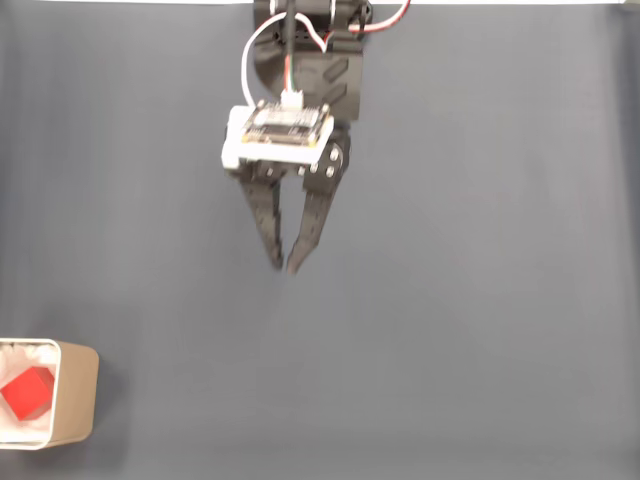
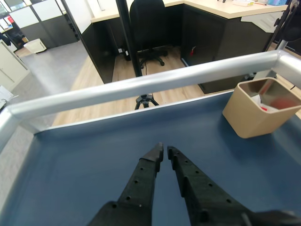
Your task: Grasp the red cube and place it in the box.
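Dark blue bench (image 1: 450,330) around you is bare; the red cube (image 1: 26,392) already sits inside the box (image 1: 78,390). Your tool (image 1: 284,267) hangs pressed nearly together, empty, so careless travel could knock the box.

One red cube (image 1: 27,393), one box (image 1: 76,392), one gripper (image 1: 284,265).

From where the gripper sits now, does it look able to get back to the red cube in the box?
Probably yes. The gripper is nearly closed over bare mat, and nothing lies between it and the box. The red cube sits exposed under the box's open top.
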